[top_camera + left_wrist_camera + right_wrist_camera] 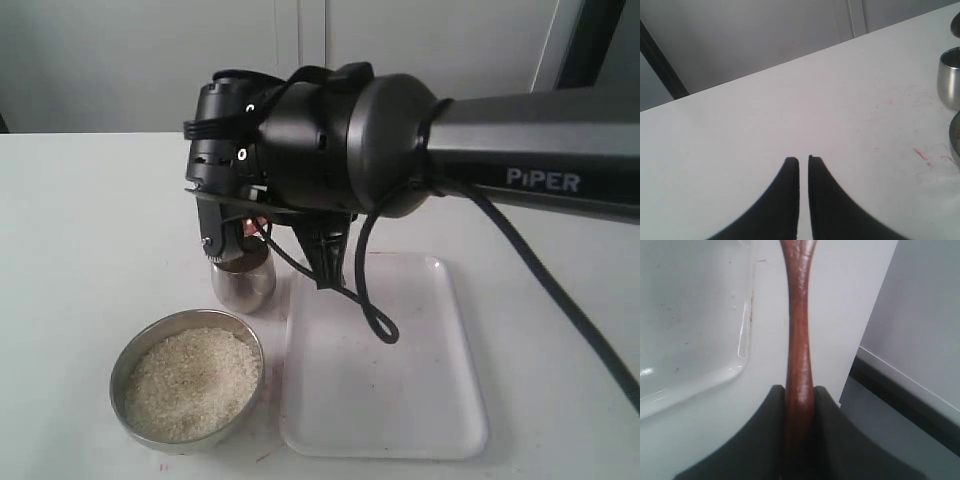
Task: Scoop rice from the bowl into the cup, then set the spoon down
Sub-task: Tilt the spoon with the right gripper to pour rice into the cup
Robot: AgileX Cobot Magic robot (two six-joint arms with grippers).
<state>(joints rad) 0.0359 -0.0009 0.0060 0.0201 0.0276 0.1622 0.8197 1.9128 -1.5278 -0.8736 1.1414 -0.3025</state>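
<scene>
So the white tabletop (80, 250) carried everything, and the big black right arm (540, 150) reached in across it from the right, its wrist parked directly over the cup. My guess is that was the tipping spot for the rice. Next to that sat a clear rectangular plastic tray (420, 400) with nothing on it, just beside the bowl and close to the cup. It looked to me like the place meant for putting the spoon down afterwards. The round, shallow brushed-steel bowl (116, 372) was at the front, filled only partway with a flat bed of small off-white rice (190, 383) grains. It was set right by the small shiny round-bellied steel cup (244, 285), probably so a loaded scoop had hardly any way to travel. I couldn't tell if any rice was in the cup, because the wrist blocked the view of its mouth. The slim dark reddish-brown wooden spoon (800, 365) was in the right gripper (800, 388), jaws clamped on the handle low down, with the handle running straight out from them. The scoop end was just in sight above the cup at the edge of the left wrist view. The left gripper (803, 159) hung over bare tabletop off to the side of the cup and bowl, jaws drawn almost together on nothing, apparently just keeping clear.
</scene>
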